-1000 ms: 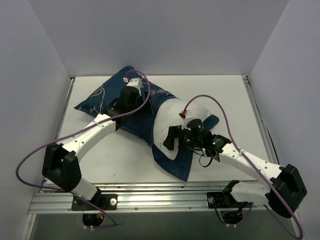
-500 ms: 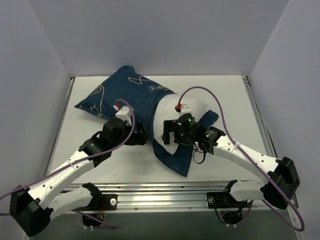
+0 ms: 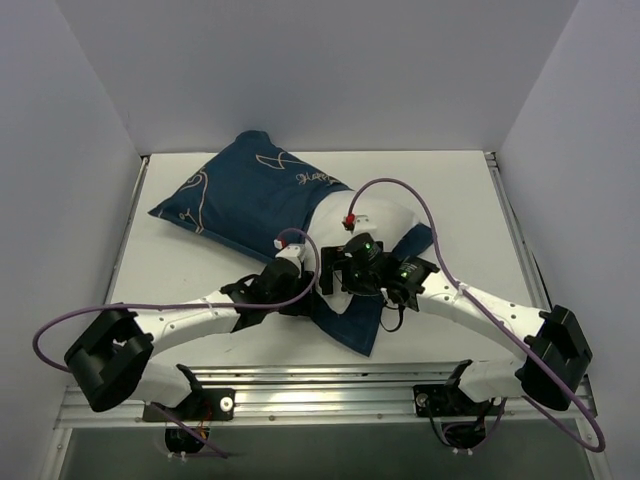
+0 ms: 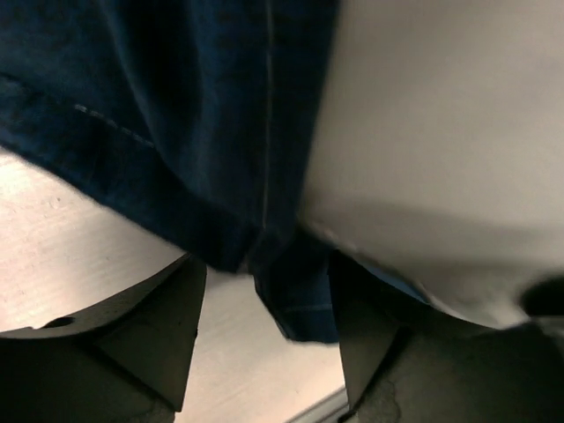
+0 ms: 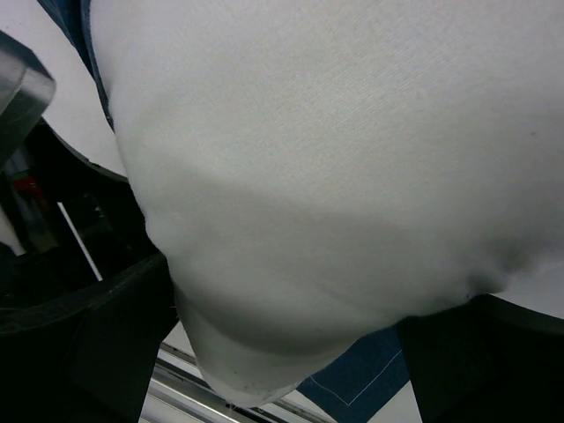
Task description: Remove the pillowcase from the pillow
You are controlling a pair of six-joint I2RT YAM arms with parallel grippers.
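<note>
Plainly, the pillowcase (image 3: pixel 245 195) lies across the far-left part of the tabletop (image 3: pixel 470 200), its closed corner pointing to the back wall and its cream line drawings facing up. It covers only the left part of the pillow (image 3: pixel 385 222), whose bare white end bulges out of the opening on the right. A loose navy flap runs under that white end and reaches toward the near edge. The left tool (image 3: pixel 303 290) sits low at the near hem of the cover, right where navy meets white. In the left wrist view its fingers (image 4: pixel 150 344) stand somewhat apart, not clenched; a hanging fold of the hem sits between them, against one finger, with a strip of tabletop showing beside the other. The right tool (image 3: pixel 333 275) is just beside it, at the near side of the exposed pillow. In the right wrist view its fingers (image 5: pixel 88 352) are spread wide, released, with the plump white corner filling the gap between them and a bit of blue fabric below. Purple cables (image 3: pixel 400 190) loop above both wrists.
</note>
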